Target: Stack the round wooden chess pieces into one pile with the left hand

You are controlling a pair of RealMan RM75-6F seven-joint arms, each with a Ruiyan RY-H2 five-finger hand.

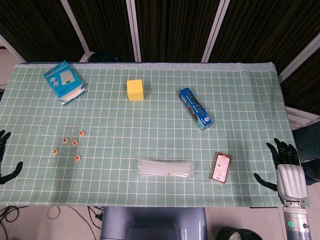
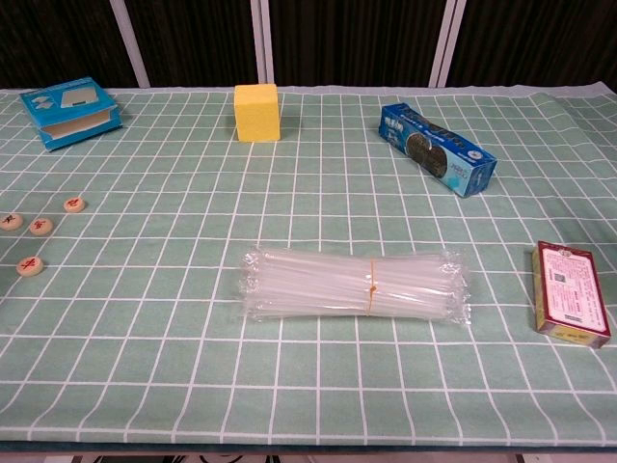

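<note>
Several round wooden chess pieces lie flat and apart on the green checked cloth at the left, none on top of another: one (image 1: 81, 133) furthest back, two (image 1: 65, 140) (image 1: 74, 142) side by side, one (image 1: 55, 150) to the left, one (image 1: 78, 158) nearest the front. The chest view shows some of them (image 2: 40, 227) at its left edge. My left hand (image 1: 3, 145) peeks in at the far left edge, fingers spread, holding nothing, well left of the pieces. At the front right corner my right hand (image 1: 289, 172) hovers with fingers apart and nothing in it.
A blue box (image 1: 64, 81) lies at the back left, a yellow block (image 1: 135, 90) at the back centre and a blue snack box (image 1: 195, 108) to the right. A bag of clear straws (image 2: 355, 284) and a red packet (image 2: 571, 292) lie near the front.
</note>
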